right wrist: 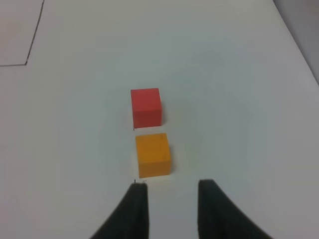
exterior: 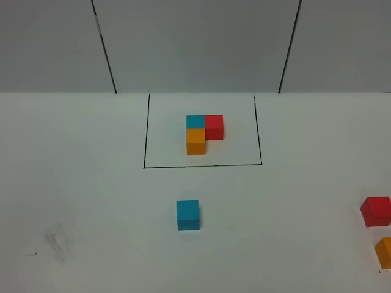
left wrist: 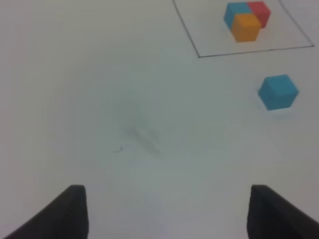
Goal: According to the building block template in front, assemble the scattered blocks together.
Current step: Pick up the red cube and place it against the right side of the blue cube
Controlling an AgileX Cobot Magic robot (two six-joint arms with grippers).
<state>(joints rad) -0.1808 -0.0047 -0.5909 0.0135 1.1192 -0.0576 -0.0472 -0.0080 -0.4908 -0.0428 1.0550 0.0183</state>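
The template is an L of cyan-blue, red and orange cubes inside a thin black rectangle at the table's middle back; it also shows in the left wrist view. A loose cyan-blue cube sits in front of the frame, seen too in the left wrist view. A loose red cube and a loose orange cube sit at the right edge. My right gripper is open, just short of the orange cube, with the red cube beyond. My left gripper is open and empty over bare table.
A faint grey smudge marks the white table at the front left. Grey wall panels with dark seams stand behind the table. Neither arm shows in the exterior high view.
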